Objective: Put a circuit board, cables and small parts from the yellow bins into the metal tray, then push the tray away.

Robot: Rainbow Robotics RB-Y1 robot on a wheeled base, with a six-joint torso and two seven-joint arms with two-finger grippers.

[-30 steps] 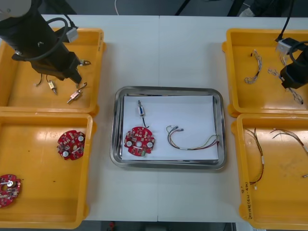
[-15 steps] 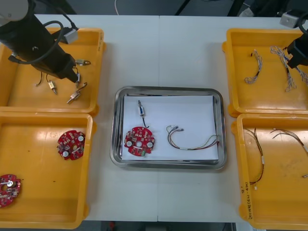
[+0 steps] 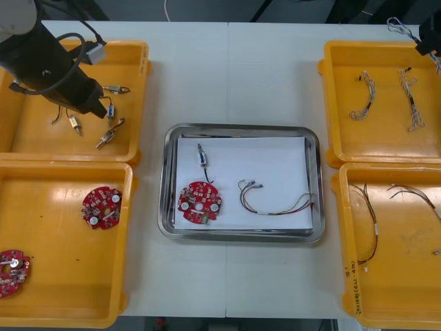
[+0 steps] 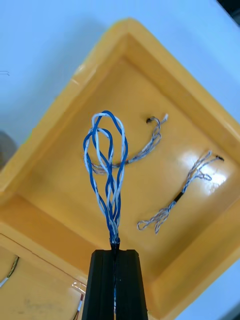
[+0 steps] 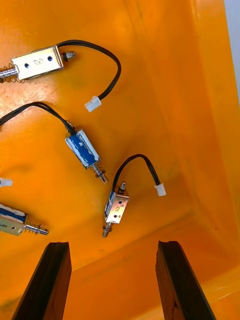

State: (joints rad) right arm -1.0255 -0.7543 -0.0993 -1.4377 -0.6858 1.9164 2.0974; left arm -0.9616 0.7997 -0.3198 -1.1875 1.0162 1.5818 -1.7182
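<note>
My right gripper (image 4: 115, 254) is shut on a twisted blue and white cable (image 4: 107, 165), which loops out past the fingertips high above the far right yellow bin (image 4: 60, 200). The front view puts this gripper (image 3: 433, 36) at the table's far right corner, the cable (image 3: 400, 27) trailing from it. My left gripper (image 5: 112, 245) is open over the far left bin (image 3: 131, 148), with small metal parts (image 5: 116, 209) lying beyond its fingers. The metal tray (image 3: 241, 128) holds a red circuit board (image 3: 199, 202), a small metal part (image 3: 202, 156) and a multi-coloured cable (image 3: 275, 201).
Two more blue and white cables (image 3: 364, 96) (image 3: 411, 100) lie in the far right bin. The near left bin holds two circuit boards (image 3: 102, 207) (image 3: 12, 265). The near right bin (image 3: 344, 227) holds thin cables (image 3: 368, 231).
My right gripper has risen out of the far right bin toward the far corner, lifting a blue and white cable. The left arm has drawn back slightly to the left.
</note>
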